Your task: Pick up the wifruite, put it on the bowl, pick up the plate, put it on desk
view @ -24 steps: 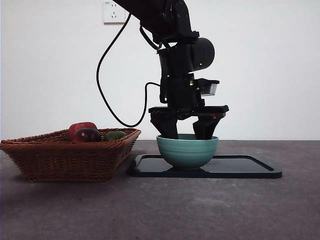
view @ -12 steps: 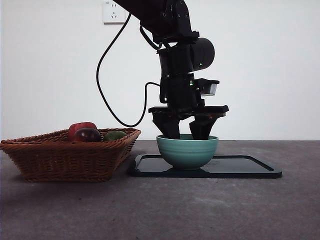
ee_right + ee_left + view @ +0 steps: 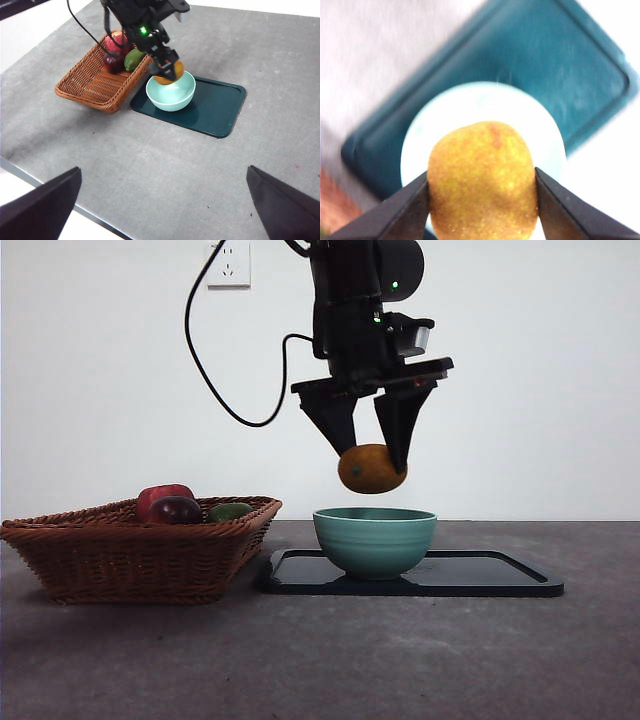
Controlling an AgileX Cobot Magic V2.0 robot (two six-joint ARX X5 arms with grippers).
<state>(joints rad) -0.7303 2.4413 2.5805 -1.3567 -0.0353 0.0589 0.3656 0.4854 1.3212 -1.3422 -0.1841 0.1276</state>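
Observation:
My left gripper (image 3: 371, 460) is shut on the wifruite (image 3: 368, 473), a small oval orange-brown fruit, and holds it in the air a little above the teal-green bowl (image 3: 375, 541). In the left wrist view the wifruite (image 3: 482, 182) sits between my two jaws, with the bowl's pale rim (image 3: 547, 135) directly below. The bowl stands on a flat black tray (image 3: 500, 576) on the dark grey desk (image 3: 400, 660). My right gripper (image 3: 162, 187) is open and empty, high over the near part of the desk (image 3: 150, 160). From there the wifruite (image 3: 168, 76) shows above the bowl (image 3: 172, 95).
A brown wicker basket (image 3: 130, 550) stands left of the tray and holds a red fruit (image 3: 160, 496), a dark purple fruit (image 3: 176, 510) and a green one (image 3: 230, 511). The left arm's black cable (image 3: 200, 360) hangs behind, above the basket.
My left gripper was down inside the bowl. It has risen straight up and now holds the wifruite above the bowl's rim. The bowl, tray and basket have not moved.

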